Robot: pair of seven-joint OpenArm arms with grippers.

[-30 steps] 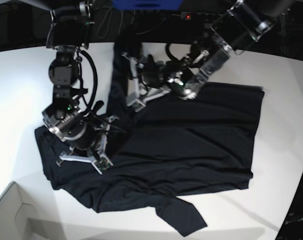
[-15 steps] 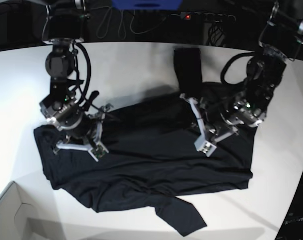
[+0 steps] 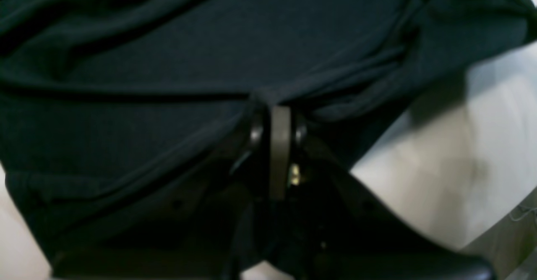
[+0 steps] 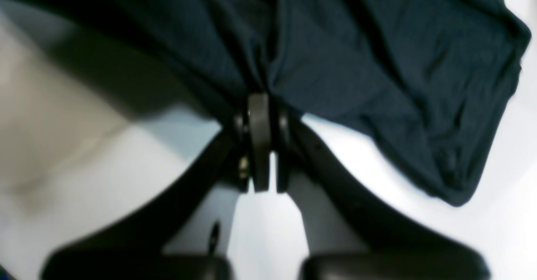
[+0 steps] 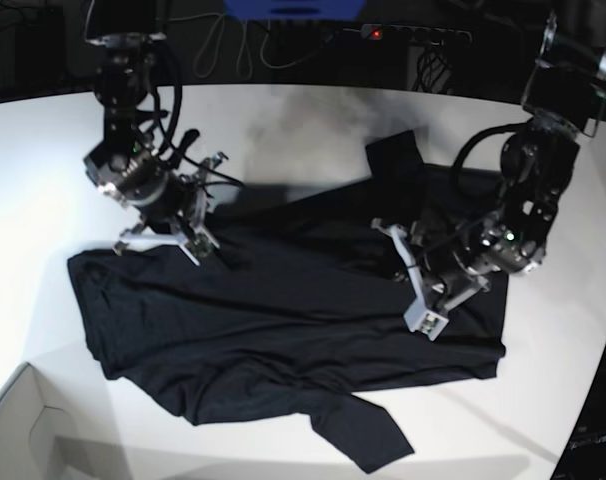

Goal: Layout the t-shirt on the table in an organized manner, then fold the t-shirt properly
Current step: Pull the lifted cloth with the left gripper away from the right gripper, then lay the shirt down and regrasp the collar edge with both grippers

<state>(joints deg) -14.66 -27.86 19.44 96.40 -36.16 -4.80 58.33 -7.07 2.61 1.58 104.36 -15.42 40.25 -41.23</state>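
shirt (image 5: pixel 313 320): soft, thin, light, drapes and bunches | hold: hem or shoulder edges; spread on table (image 5: pixel 283 130) | left gripper (image 3: pixel 275 103): clenched on shirt; right gripper (image 4: pixel 260 97): clenched on shirt

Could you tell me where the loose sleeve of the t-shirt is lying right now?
In the base view, the sleeve lies flat on the table at the bottom centre, sticking out below the t-shirt, away from both grippers.

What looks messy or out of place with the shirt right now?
The t-shirt lies askew and rumpled on the table, not flat: one sleeve sticks out at the near edge, and fabric is bunched where the left gripper and right gripper each pinch a fold. No damage shows.
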